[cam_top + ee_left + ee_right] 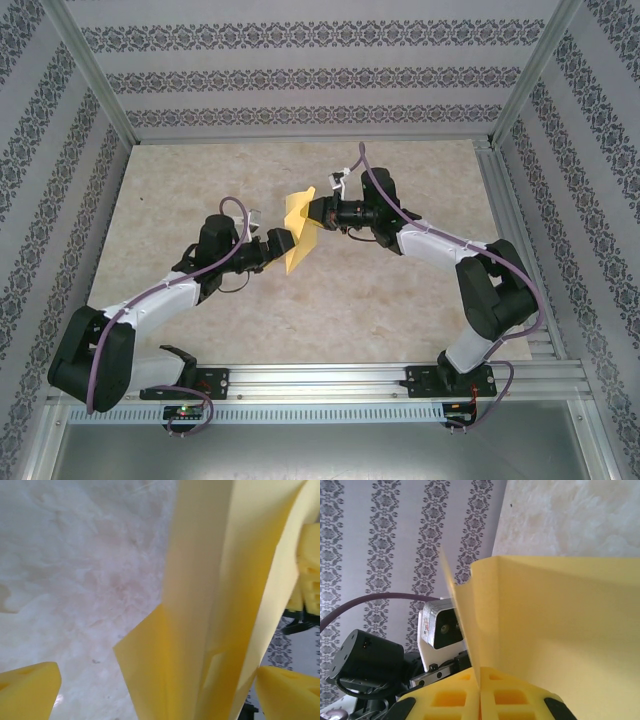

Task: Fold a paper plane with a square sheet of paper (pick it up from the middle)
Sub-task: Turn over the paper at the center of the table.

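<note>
Paper plane [298, 235], of folded yellow-orange paper, hangs above the middle of the table [400, 310], held up between the two arms with its pointed end towards the near side. We see the right gripper [318, 212] reaching in from the right and clamped on the far part of the paper plane. In the right wrist view its yellow pads [520, 700] meet at the right gripper [480, 692] with the sheet's edge pinched between them, and the paper plane [560, 630] spreads out above. The left gripper [283, 243] comes in from the left, just beside the near end. In the left wrist view its fingers [30, 690] stand wide apart, and the folded paper plane [210, 605] rises between them over the pale table [75, 555].
</note>
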`<move>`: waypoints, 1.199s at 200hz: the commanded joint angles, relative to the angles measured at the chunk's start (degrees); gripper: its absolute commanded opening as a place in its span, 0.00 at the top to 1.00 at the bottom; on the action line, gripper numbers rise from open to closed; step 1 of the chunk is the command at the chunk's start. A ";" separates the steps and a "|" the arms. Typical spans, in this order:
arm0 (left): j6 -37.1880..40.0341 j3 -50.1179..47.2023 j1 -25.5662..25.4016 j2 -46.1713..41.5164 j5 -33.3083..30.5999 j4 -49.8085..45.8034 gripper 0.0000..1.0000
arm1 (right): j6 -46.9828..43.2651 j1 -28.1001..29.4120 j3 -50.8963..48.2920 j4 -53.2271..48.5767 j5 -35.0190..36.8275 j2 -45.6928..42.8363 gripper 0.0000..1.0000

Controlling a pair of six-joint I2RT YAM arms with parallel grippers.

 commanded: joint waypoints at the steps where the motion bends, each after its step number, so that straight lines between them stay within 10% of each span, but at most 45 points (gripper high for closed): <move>1: -3.26 -0.93 0.53 -1.26 2.74 10.28 0.01 | 5.41 -0.21 1.27 6.76 -2.06 -0.44 0.92; 195: -4.88 -0.80 0.58 -5.25 -0.26 13.97 0.85 | 6.46 -1.12 0.36 6.49 -2.02 -0.71 0.86; 240: -1.97 0.37 0.54 -5.69 -1.36 9.85 0.92 | -3.71 -3.62 1.57 -8.82 2.51 -5.69 0.59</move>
